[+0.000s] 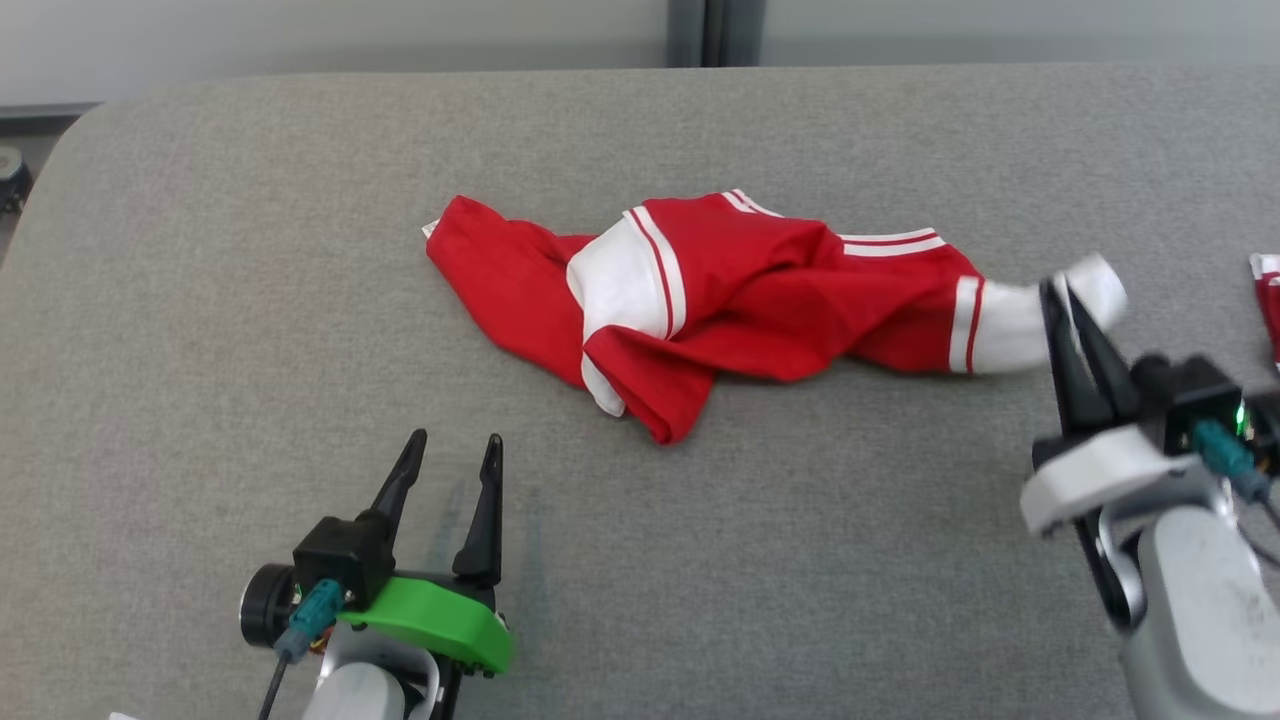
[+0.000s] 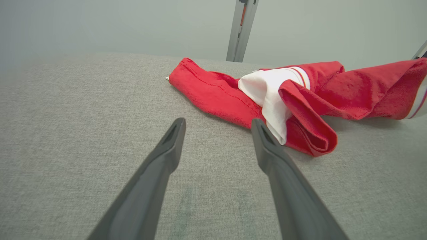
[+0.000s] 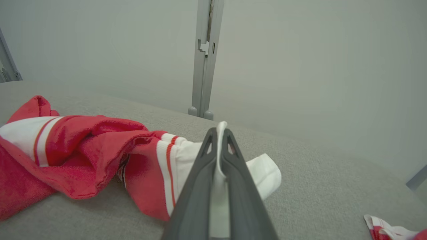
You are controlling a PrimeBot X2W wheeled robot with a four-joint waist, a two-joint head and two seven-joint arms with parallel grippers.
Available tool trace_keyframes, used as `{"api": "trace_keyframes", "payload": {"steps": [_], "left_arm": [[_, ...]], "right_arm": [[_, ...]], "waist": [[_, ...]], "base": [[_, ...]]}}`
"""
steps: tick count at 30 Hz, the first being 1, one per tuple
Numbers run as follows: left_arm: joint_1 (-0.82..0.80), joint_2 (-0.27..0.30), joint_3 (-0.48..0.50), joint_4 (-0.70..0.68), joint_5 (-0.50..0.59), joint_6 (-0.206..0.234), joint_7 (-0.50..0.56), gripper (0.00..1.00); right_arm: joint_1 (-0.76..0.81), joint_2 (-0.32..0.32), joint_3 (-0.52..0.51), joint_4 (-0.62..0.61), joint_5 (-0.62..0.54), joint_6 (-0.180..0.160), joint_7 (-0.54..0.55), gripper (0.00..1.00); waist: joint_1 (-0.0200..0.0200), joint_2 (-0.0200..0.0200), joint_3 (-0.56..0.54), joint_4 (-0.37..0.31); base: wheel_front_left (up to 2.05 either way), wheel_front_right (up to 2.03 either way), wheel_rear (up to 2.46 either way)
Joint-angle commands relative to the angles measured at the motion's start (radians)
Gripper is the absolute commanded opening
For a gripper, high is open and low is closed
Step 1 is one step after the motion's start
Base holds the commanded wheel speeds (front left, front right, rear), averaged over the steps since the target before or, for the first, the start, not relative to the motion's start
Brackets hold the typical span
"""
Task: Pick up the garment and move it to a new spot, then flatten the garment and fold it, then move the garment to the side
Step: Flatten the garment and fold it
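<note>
Nearest to us, at the lower left of the head view, our left gripper (image 1: 456, 438) hovers over the grey fabric-covered table (image 1: 250, 250) with its two dark fingers spread wide and nothing between them. In the left wrist view those fingers point toward the near folds of the garment (image 1: 740, 290), and the tips sit just short of the cloth without touching it. At the lower right, our right gripper (image 1: 1058, 290) has its fingers pressed together on the white sleeve (image 1: 1010, 320) at the garment's right end. The right wrist view shows a thin fold of white fabric pinched between the two fingers, poking out above their tips. The sleeve's cuff flares out just beyond them, slightly lifted off the table. The garment itself is a crumpled red shirt with white sleeves and red-and-white striped trim. It lies bunched in a long heap across the middle of the table, stretching from a red corner on the left to the gripped sleeve on the right. A second white sleeve folds over its middle. Past the right gripper, at the table's right edge, sits a smaller red-and-white cloth (image 1: 1268, 290), apart from the garment. Beyond the table's far edge a grey vertical post (image 1: 715, 30) stands against a pale wall.
</note>
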Motion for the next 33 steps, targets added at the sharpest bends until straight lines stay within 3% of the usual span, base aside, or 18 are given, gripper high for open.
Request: {"api": "trace_keyframes", "payload": {"steps": [1, 2, 3, 11, 19, 33], "left_arm": [[0.018, 0.003, 0.0, 0.003, 0.008, -0.003, 0.0, 1.0], [0.02, 0.003, -0.002, 0.004, 0.008, -0.003, 0.0, 1.0], [0.023, 0.003, -0.005, 0.005, 0.011, -0.003, 0.0, 1.0], [0.036, 0.003, -0.013, 0.009, 0.005, -0.003, 0.0, 1.0], [-0.037, 0.004, -0.061, 0.001, -0.034, -0.003, 0.0, 1.0], [-0.211, 0.041, -0.166, 0.175, -0.091, -0.003, 0.0, 1.0]], "right_arm": [[0.06, 0.013, -0.017, 0.012, -0.01, -0.001, -0.002, 0.44], [0.102, 0.022, -0.027, 0.021, -0.009, -0.001, -0.002, 0.98], [0.133, 0.03, -0.029, 0.031, -0.006, -0.001, -0.002, 1.0], [0.256, 0.075, -0.037, 0.059, 0.035, -0.001, -0.002, 1.0], [0.201, 0.087, -0.026, 0.042, 0.038, -0.001, -0.002, 1.0], [0.135, 0.094, 0.031, 0.055, 0.03, -0.001, -0.002, 1.0]], "waist": [[0.0, -0.0001, -0.029, -0.039], [0.0, -0.0001, -0.031, -0.046], [0.0, -0.0001, -0.034, -0.053], [0.0, -0.0001, -0.055, -0.102], [0.0, -0.0001, -0.034, -0.129], [0.0, -0.0001, 0.028, -0.159]], "base": [[0.0, 0.0, 0.0], [0.0, 0.0, 0.0], [0.0, 0.0, 0.0], [0.0, 0.0, 0.0], [0.0, 0.0, 0.0], [0.0, 0.0, 0.0]]}}
